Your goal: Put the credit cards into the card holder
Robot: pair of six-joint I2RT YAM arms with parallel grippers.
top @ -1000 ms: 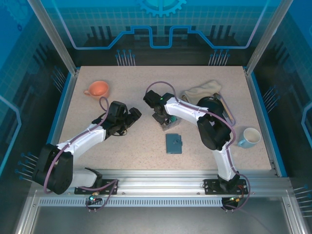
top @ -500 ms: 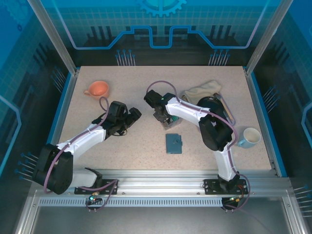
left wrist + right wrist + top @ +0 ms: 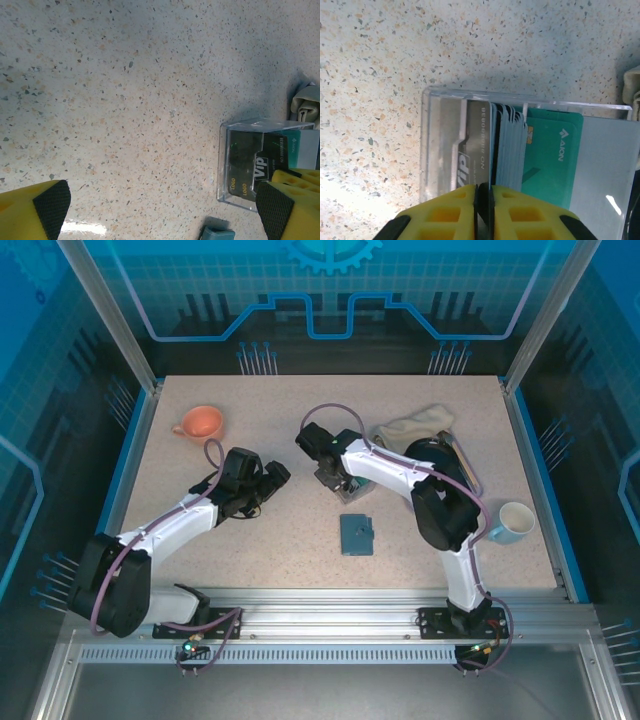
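Note:
The credit cards (image 3: 512, 145) stand on edge in a clear plastic box (image 3: 437, 150), several of them, with a teal one (image 3: 552, 150) leaning at the right. My right gripper (image 3: 484, 192) reaches down into the box, its yellow fingers shut on the top edge of a grey VIP card (image 3: 479, 140). From above, that gripper (image 3: 335, 480) sits over the box (image 3: 345, 490) at mid-table. The card holder (image 3: 356, 534), a flat teal wallet, lies closed just in front of the box; its corner (image 3: 217, 234) also shows. My left gripper (image 3: 270, 480) hovers open to the left, nothing between its fingers (image 3: 50, 210).
An orange cup (image 3: 200, 421) stands at the back left. A white cloth (image 3: 415, 422) lies at the back right beside a dark object (image 3: 448, 458). A pale blue mug (image 3: 513, 522) is near the right edge. Bare speckled tabletop (image 3: 270, 550) lies in front of the left arm.
My right gripper's fingers have closed onto the grey card in the box, with the wrist shifting slightly. The left arm has not moved.

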